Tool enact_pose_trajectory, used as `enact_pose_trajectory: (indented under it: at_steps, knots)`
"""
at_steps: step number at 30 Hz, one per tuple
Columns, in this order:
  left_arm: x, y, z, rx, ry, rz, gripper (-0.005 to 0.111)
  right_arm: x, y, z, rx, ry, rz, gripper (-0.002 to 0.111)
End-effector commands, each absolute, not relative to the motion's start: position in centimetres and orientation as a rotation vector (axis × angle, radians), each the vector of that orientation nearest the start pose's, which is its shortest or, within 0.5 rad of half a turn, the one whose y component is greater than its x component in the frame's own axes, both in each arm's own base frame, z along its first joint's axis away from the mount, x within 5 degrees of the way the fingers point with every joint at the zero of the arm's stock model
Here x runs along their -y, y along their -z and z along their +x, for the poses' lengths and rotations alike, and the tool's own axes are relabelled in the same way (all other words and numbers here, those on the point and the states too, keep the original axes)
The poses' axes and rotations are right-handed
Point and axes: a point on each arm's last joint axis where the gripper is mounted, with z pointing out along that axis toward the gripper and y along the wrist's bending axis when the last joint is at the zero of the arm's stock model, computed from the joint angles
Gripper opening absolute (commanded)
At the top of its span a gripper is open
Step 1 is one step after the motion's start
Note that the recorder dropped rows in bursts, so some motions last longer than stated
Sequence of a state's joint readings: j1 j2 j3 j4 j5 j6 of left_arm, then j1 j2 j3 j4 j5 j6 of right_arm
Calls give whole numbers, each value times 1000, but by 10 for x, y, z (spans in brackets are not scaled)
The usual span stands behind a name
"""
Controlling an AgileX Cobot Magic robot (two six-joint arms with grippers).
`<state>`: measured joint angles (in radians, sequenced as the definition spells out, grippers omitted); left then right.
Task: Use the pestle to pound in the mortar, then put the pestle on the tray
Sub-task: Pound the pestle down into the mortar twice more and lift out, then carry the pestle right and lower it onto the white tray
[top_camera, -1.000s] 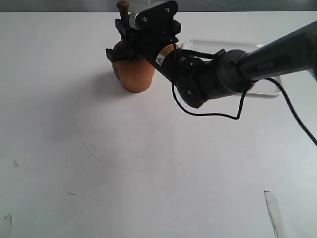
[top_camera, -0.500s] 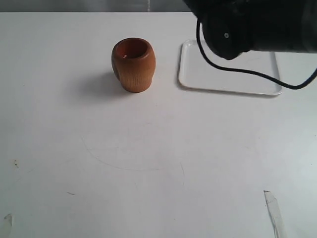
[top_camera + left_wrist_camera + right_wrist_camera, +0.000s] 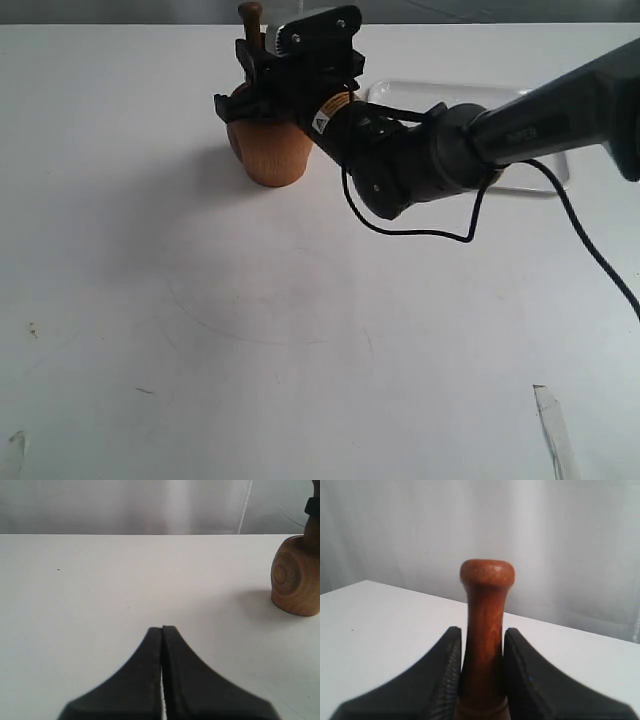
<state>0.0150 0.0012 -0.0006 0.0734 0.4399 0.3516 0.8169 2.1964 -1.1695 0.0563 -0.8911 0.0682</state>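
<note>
The orange-brown mortar (image 3: 266, 156) stands on the white table at the back centre, and it also shows at the edge of the left wrist view as the mortar (image 3: 296, 578). My right gripper (image 3: 254, 64) hangs right over its mouth, shut on the dark brown pestle (image 3: 486, 600). The pestle stands upright, its small knob (image 3: 249, 11) pointing up, while its thick end is hidden below the gripper at the mortar's mouth. The right gripper (image 3: 482, 632) clamps the shaft between both pads. The white tray (image 3: 546, 180) lies to the right, mostly covered by the arm. My left gripper (image 3: 162, 629) is shut and empty, well above the table.
The right arm and its looping black cable (image 3: 420, 232) stretch from the right edge across the tray to the mortar. A strip of clear tape (image 3: 552, 425) lies near the front right. Faint pencil arcs mark the table's middle.
Half a second ago the right gripper and pestle were lifted out of sight above the bare mortar. Now they are back down at its mouth, as one second ago.
</note>
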Motion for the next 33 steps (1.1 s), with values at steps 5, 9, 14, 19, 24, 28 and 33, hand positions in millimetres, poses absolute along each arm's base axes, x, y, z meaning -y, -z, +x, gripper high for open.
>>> enact_pose_trajectory:
  at_steps: [5,9,14,19,24,28,33]
  knots:
    - [-3,-174,51,-1897,-302,361,0,-310,-267,288,-1298,-570,-690,0]
    - [-3,-174,51,-1897,-302,361,0,-266,-357,254,-1249,-346,-856,0]
    - [-3,-174,51,-1897,-302,361,0,-208,-338,253,-1707,-61,-1179,0]
    - [-3,-174,51,-1897,-302,361,0,-171,-276,288,-2047,149,-1423,0]
    - [-3,-174,51,-1897,-302,361,0,-158,-225,331,-2199,227,-1656,0]
    - [-3,-174,51,-1897,-302,361,0,-160,-197,361,-2213,242,-1767,0]
    - [-3,-174,51,-1897,-302,361,0,-172,-177,385,-2059,279,-1807,0]
